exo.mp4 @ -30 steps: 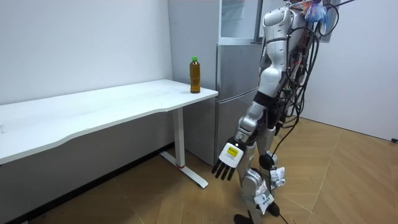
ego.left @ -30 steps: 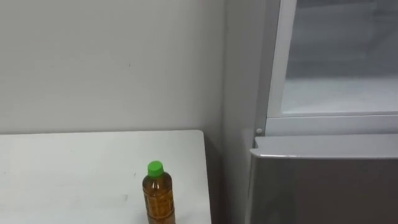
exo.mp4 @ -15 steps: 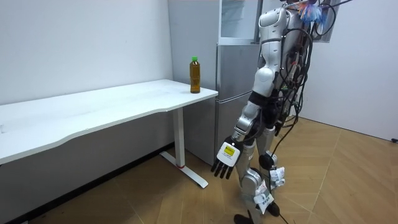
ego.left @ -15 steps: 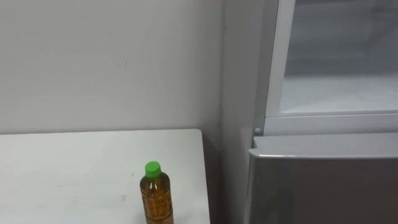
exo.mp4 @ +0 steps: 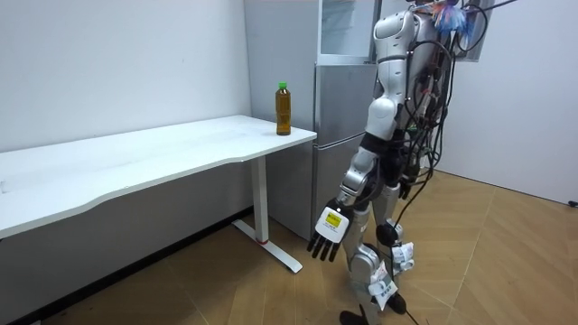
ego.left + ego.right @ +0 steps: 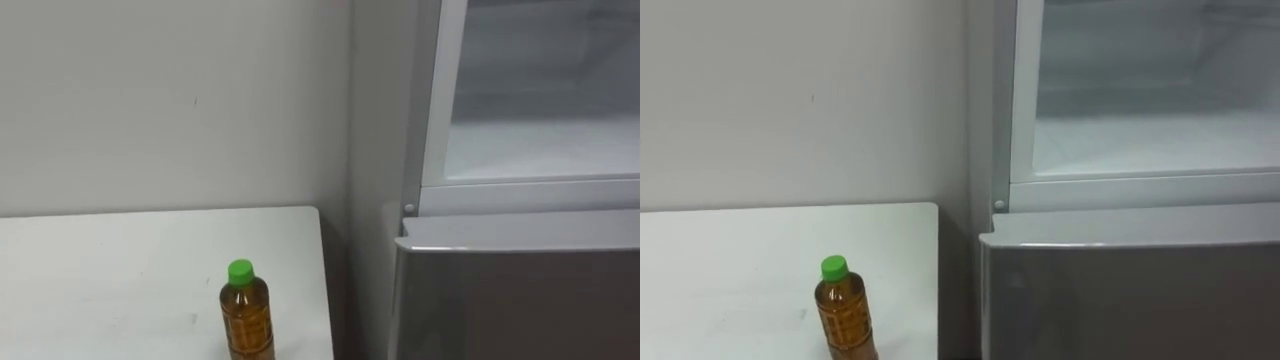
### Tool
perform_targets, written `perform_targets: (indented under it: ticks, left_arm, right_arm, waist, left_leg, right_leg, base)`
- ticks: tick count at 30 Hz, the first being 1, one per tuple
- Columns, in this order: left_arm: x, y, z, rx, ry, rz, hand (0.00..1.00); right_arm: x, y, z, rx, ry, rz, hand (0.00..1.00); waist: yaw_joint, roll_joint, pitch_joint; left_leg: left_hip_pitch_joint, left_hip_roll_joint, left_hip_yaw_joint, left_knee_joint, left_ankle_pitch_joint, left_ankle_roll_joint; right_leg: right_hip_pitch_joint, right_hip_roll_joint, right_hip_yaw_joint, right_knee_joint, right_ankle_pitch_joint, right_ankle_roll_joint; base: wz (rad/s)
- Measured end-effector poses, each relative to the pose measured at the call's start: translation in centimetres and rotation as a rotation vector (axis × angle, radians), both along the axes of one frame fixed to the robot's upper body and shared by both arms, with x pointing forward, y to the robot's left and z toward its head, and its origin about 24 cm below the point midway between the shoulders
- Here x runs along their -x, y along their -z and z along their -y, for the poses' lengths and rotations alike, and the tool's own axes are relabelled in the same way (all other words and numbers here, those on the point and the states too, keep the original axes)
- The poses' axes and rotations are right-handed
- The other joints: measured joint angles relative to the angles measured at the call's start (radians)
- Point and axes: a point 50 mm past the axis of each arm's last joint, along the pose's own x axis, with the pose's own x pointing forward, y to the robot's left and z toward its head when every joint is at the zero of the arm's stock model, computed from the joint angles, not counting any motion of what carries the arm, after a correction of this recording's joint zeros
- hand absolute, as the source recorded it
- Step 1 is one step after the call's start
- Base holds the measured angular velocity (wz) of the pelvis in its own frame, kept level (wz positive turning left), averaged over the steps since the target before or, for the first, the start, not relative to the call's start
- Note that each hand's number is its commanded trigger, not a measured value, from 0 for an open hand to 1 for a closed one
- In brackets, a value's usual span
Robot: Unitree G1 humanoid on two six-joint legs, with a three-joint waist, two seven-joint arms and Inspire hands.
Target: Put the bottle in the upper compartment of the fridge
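Notably, the room view catches left robot hand [image 5: 326,229] dangling slack.

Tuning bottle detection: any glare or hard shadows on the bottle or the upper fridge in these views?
Left eye view: the bottle is evenly lit with no glare spot, and its base is cut off by the bottom edge. The upper fridge looks bright and flat inside, with no hard shadow. Room view: soft, even light, with only a dim shadow on the wall under the table.
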Motion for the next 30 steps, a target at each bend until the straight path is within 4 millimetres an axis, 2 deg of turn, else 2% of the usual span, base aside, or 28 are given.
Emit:
perform_targets:
  ticks: [8, 14, 15, 20, 25, 28, 30]
  left_arm:
    - [0.0, 0.0, 0.0, -0.001, 0.0, 0.008, 0.0]
    - [-0.6, -0.1, -0.1, -0.002, 0.013, 0.034, 0.0]
    - [-0.8, -0.1, -0.1, -0.004, 0.016, 0.042, 0.0]
    - [-1.0, -0.2, -0.4, -0.007, 0.025, 0.056, 0.0]
    - [-1.1, -0.4, -0.5, 0.014, 0.057, 0.073, 0.0]
    - [-1.6, -0.6, -0.6, 0.016, 0.071, 0.101, 0.0]
    - [-1.7, -0.6, -0.6, 0.019, 0.075, 0.104, 0.0]
  right_arm:
    - [-0.9, 0.0, -0.2, -0.002, -0.048, 0.031, 0.0]
    - [-3.0, -0.4, -0.2, 0.008, -0.167, 0.097, 0.0]
    - [-3.7, -0.5, -0.2, 0.015, -0.207, 0.122, 0.0]
    - [-6.5, -1.7, -0.9, 0.0, -0.357, 0.259, 0.0]
    - [-11.8, -4.9, -2.2, -0.009, -0.523, 0.522, 0.0]
    - [-14.4, -7.2, -2.7, -0.011, -0.586, 0.663, 0.0]
    - [-15.4, -7.9, -2.9, -0.016, -0.608, 0.71, 0.0]
  waist:
    - [0.0, -0.006, -0.001]
    - [0.003, -0.011, -0.0013]
    - [0.006, -0.015, -0.0039]
    - [0.026, -0.019, -0.0009]
    - [0.025, -0.021, 0.0002]
    - [0.026, -0.022, 0.0009]
    - [0.026, -0.023, 0.0007]
  left_leg:
    - [-0.003, 0.0, 0.002, -0.001, 0.0, 0.0]
    - [-0.022, 0.001, 0.003, 0.003, 0.0, 0.0]
    - [-0.026, 0.002, 0.006, 0.003, 0.0, 0.0]
    - [-0.024, 0.005, 0.015, 0.003, 0.0, 0.0]
    - [-0.03, 0.004, 0.014, 0.008, 0.0, 0.0]
    - [-0.033, 0.004, 0.013, 0.008, 0.0, 0.0]
    - [-0.033, 0.004, 0.011, 0.007, 0.0, 0.0]
  right_leg:
    - [-0.002, 0.0, 0.0, 0.0, 0.0, 0.0]
    - [-0.027, -0.001, 0.003, 0.014, 0.0, 0.0]
    - [-0.035, 0.0, 0.006, 0.016, 0.0, -0.001]
    - [-0.036, 0.003, 0.016, 0.016, 0.003, -0.002]
    - [-0.037, 0.0, 0.012, 0.016, 0.005, -0.002]
    - [-0.037, 0.0, 0.006, 0.015, 0.005, -0.002]
    - [-0.036, 0.0, 0.003, 0.015, 0.005, -0.002]
  base:
    - [0.0]
    - [-0.01]
    - [-0.08]
    - [-0.05]
    - [0.02]
    - [0.05]
    - [0.05]
